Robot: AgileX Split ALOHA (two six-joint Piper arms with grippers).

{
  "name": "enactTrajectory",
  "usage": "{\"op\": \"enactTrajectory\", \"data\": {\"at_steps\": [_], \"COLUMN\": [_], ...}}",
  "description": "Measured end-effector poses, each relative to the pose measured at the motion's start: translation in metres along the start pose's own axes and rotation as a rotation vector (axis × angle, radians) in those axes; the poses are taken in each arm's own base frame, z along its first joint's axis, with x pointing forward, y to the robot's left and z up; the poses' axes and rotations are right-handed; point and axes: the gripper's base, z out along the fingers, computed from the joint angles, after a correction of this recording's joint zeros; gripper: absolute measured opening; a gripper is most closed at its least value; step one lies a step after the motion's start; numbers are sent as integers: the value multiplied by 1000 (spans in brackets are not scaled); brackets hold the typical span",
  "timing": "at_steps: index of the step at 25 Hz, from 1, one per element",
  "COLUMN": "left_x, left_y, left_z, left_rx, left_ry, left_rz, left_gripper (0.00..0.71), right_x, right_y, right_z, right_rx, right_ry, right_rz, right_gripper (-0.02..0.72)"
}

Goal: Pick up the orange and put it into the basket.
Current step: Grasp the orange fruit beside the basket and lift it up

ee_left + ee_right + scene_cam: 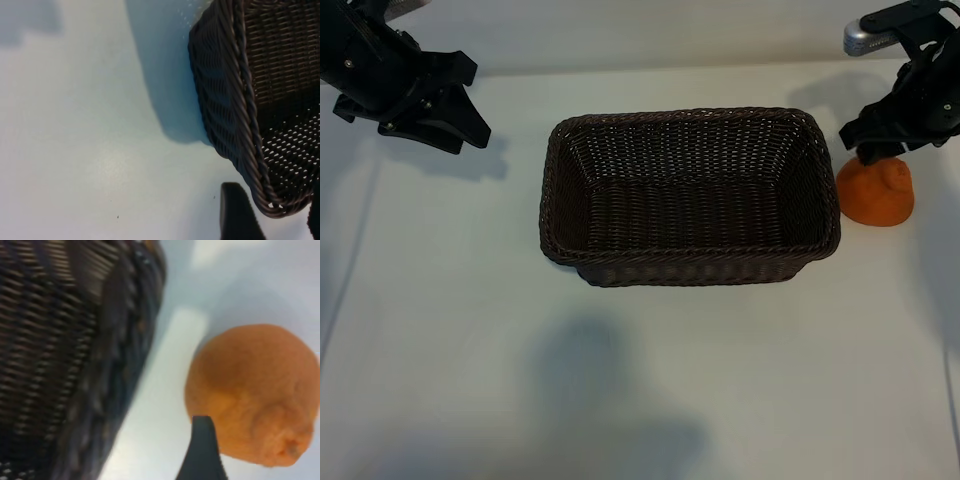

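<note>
1. White matte worktop [440, 330] – largest thing in shot, carries everything; soft shadows across the near part in the exterior view.
2. Large rectangular dark brown woven wicker basket [688, 255] w/ rounded corners, braided rim, sloping sides – sits mid-worktop, upright, long side facing the exterior cam. Inside: nothing but its own woven floor & walls. Left wrist view shows one corner of it [235, 115] w/ rim braid and see-through weave at the bottom; right wrist view shows an outer wall [65, 355], blurred.
3. Left arm's black hand [460, 128] – far left corner of the exterior view, well apart from basket, above bare worktop, pointed steeply down. Fingers apart, nothing between them; one dark fingertip [237, 215] shows in its own wrist view near the basket corner.
4. Right arm's black hand [882, 150] – far right of the exterior view, directly over the fruit, angled steeply down. Fingers apart, not clamped on anything; one dark fingertip [202, 452] overlaps the fruit's near side in the wrist view; contact can't be told.
5. Small round bright orange fruit, matte bumpy skin [876, 192] – on the worktop just beside the basket's right end, outside it, narrow strip of worktop between them. Stem nub visible on the orange [255, 395] in the right wrist view.
</note>
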Motion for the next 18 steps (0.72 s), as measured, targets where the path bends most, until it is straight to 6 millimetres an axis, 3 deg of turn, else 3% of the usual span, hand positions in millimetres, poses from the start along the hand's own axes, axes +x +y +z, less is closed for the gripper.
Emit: {"op": "enactTrajectory", "data": {"at_steps": [8, 13, 18], "left_x": [0, 0, 0], "left_y": [0, 0, 0], "left_z": [0, 0, 0], "left_rx": [0, 0, 0], "left_ry": [0, 0, 0], "left_rz": [1, 1, 1], "left_gripper": [398, 398, 398], "right_x": [6, 6, 11], "right_y": [-18, -17, -16], "right_z": [14, 17, 37], "right_rx": [51, 30, 5], "right_ry": [47, 50, 98], "right_rz": [60, 90, 110], "right_gripper": [529, 529, 528]}}
